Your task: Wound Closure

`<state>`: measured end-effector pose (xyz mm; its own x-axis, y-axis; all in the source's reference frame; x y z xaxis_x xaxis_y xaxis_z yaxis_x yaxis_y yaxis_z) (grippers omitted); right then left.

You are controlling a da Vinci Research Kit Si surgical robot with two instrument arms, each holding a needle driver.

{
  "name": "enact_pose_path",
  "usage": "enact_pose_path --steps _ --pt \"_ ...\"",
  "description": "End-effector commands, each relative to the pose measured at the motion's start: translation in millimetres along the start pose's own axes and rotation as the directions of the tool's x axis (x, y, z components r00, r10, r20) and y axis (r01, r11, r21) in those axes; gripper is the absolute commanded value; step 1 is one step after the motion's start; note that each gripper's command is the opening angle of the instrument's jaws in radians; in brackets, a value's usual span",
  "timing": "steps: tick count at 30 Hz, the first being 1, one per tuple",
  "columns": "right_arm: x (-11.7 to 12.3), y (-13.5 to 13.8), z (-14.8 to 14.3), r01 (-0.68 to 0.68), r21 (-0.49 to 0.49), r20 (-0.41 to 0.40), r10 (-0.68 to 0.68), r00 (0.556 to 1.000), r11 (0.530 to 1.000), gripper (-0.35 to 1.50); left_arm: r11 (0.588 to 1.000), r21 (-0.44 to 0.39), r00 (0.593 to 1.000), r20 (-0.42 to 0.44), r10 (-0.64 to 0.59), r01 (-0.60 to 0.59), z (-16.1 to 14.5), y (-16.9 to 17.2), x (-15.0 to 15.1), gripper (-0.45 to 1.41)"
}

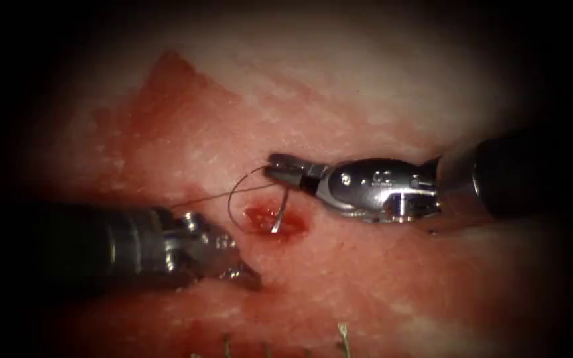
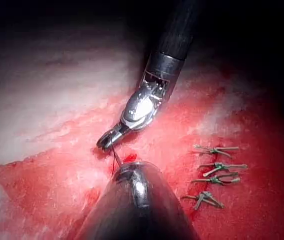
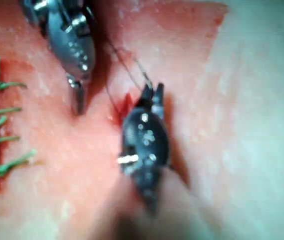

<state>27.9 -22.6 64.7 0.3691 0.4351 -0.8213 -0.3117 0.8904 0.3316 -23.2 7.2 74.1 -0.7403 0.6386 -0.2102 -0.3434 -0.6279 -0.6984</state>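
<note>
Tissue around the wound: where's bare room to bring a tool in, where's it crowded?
Free: the tissue above the right tool, and the stretch right of the left tool, below the right one. Crowded: the red wound, where needle, thread loop and both tools meet; tied stitches line one edge.

free: tissue above cut | blocked: thread loop between both pincers

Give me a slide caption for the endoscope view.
Right pincer grips the thin curved steel needle, tip in the red wound on pale pork tissue; left pincer holds nothing.
</note>
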Motion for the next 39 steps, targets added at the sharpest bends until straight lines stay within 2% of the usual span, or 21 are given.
enact_pose_path --steps 1,26,39 --pt "-0.7 -0.9 0.4 -0.008 0.004 0.001 0.008 1.0 1.0 -0.35 1.0 -0.004 1.0 0.003 0.004 -0.004 1.1 0.2 -0.2 -0.38" --pt "-1.3 -2.2 0.6 -0.126 0.073 -0.004 0.127 0.992 0.989 -0.35 1.0 -0.009 1.0 0.006 0.015 -0.015 0.9 0.2 -1.4 -0.45" --pt "-1.6 -3.6 0.7 -0.135 0.101 -0.007 0.136 0.991 0.986 -0.35 1.0 -0.012 1.0 0.008 0.02 -0.02 0.6 0.1 -1.9 -0.45"
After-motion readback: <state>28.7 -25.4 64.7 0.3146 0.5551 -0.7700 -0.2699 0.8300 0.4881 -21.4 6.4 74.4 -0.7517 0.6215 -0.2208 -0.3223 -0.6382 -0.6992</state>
